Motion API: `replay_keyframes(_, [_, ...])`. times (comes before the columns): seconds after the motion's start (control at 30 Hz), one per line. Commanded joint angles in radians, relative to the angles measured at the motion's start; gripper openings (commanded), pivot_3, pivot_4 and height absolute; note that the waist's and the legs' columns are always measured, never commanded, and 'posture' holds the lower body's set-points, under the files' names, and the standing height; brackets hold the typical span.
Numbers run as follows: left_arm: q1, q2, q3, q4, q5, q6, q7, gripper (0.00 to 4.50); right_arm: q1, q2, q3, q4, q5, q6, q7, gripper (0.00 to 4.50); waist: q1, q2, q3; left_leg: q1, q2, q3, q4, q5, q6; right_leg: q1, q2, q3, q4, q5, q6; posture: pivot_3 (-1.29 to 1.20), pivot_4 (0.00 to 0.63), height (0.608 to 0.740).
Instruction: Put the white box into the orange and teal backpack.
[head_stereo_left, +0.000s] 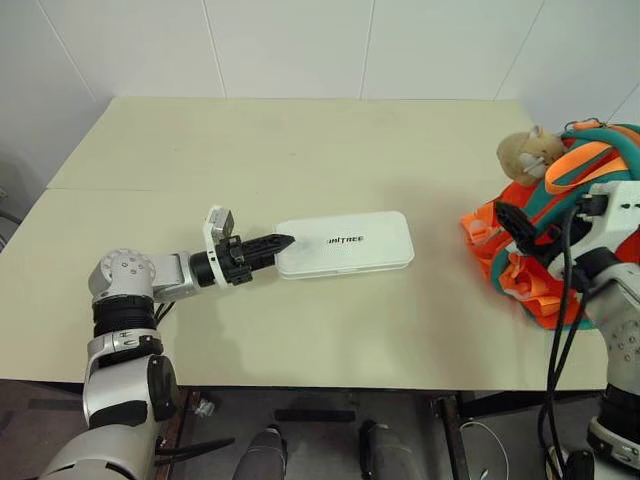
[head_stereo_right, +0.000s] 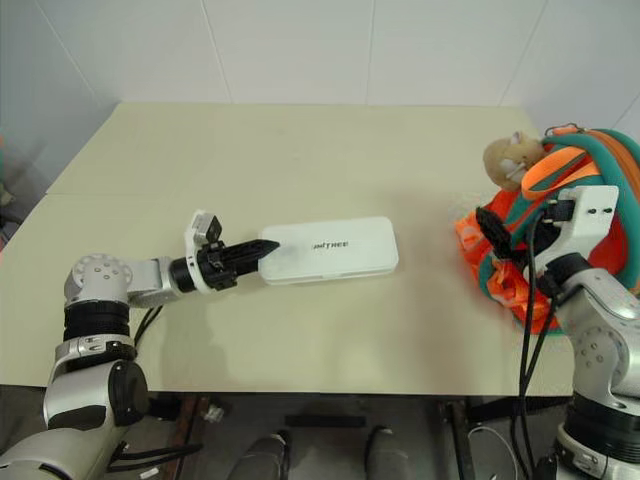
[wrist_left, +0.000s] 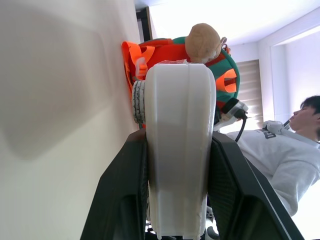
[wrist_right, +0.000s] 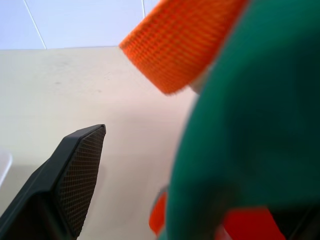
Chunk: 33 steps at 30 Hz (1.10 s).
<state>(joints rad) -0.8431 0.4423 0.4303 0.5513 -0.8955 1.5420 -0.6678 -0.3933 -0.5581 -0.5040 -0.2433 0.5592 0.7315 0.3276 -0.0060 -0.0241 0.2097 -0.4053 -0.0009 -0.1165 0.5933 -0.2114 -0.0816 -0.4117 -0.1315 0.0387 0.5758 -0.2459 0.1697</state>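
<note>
Now, box: the white box (head_stereo_left: 345, 243) is held up above mid-tabletop (head_stereo_left: 300, 150), long axis pointing toward the orange and teal backpack (head_stereo_left: 545, 230) (far right).
Left hand (head_stereo_left: 280, 243): clamped on the box's near end.
Right hand (head_stereo_left: 512, 226): spread, at the backpack.

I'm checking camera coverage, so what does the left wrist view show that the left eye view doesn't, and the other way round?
Left wrist view alone: a person in a white sweatshirt beyond the backpack, and the jaws shut on either side of the white box's end. Left eye view alone: the whole tabletop, the dark lettering on the box, and the right gripper at the backpack. Both: the white box, the backpack, its plush toy and the left gripper.
</note>
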Motion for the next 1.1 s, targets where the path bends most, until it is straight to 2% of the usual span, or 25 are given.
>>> replay_keyframes(0.03, [0.015,-0.012,0.061,-0.063,-0.035,0.010,0.021,1.26,-0.040,-0.001,0.014,0.002,-0.029,-0.038,-0.044,3.58,0.001,0.000,0.000,0.000,0.000,0.000,0.000,0.000,0.000,0.000,0.000,0.000,0.000,0.000,0.000,0.00,0.150,0.740])
replay_keyframes(0.3, [0.022,-0.001,0.152,-0.077,-0.025,-0.021,0.085,1.26,-0.154,-0.015,0.075,-0.010,0.023,0.020,-0.025,0.77,-0.009,0.000,0.000,0.000,0.000,0.000,0.000,0.000,0.000,0.000,0.000,0.000,0.001,0.000,0.001,0.00,0.150,0.740])
replay_keyframes(0.37, [0.011,0.009,0.170,-0.063,-0.017,-0.042,0.101,1.26,-0.180,-0.016,0.091,-0.029,0.049,0.049,-0.015,0.13,-0.017,0.000,0.000,0.000,0.000,0.000,0.000,0.000,0.000,0.000,0.000,0.000,0.001,0.000,0.001,0.00,0.150,0.740])
replay_keyframes(0.4, [0.006,0.017,0.176,-0.054,-0.014,-0.053,0.104,1.26,-0.190,-0.016,0.100,-0.041,0.064,0.064,-0.010,0.00,-0.020,0.000,0.000,0.000,0.000,0.000,0.000,0.000,0.000,0.000,0.000,0.000,0.001,0.000,0.001,0.00,0.150,0.740])
replay_keyframes(0.6, [-0.031,0.090,0.178,0.025,0.011,-0.140,0.094,1.26,-0.239,-0.002,0.161,-0.145,0.175,0.156,0.018,0.00,-0.024,0.000,0.000,0.000,0.000,0.000,-0.001,0.000,0.000,-0.001,0.000,0.000,0.001,0.000,0.000,0.00,0.150,0.740])
replay_keyframes(0.93, [-0.115,0.210,0.111,0.186,0.094,-0.297,-0.001,1.26,-0.440,0.036,0.260,-0.287,0.495,0.323,0.011,0.00,-0.023,0.001,0.001,-0.001,0.000,0.000,-0.004,0.000,0.000,-0.003,0.000,0.000,0.001,0.000,0.000,0.00,0.150,0.740])
replay_keyframes(1.1, [-0.149,0.246,0.085,0.247,0.128,-0.353,-0.051,1.26,-0.503,-0.028,0.293,-0.312,0.646,0.378,0.067,0.00,-0.021,0.001,0.002,-0.003,0.000,0.000,-0.006,-0.001,0.000,-0.005,0.000,0.000,0.004,-0.001,0.001,0.00,0.150,0.740])
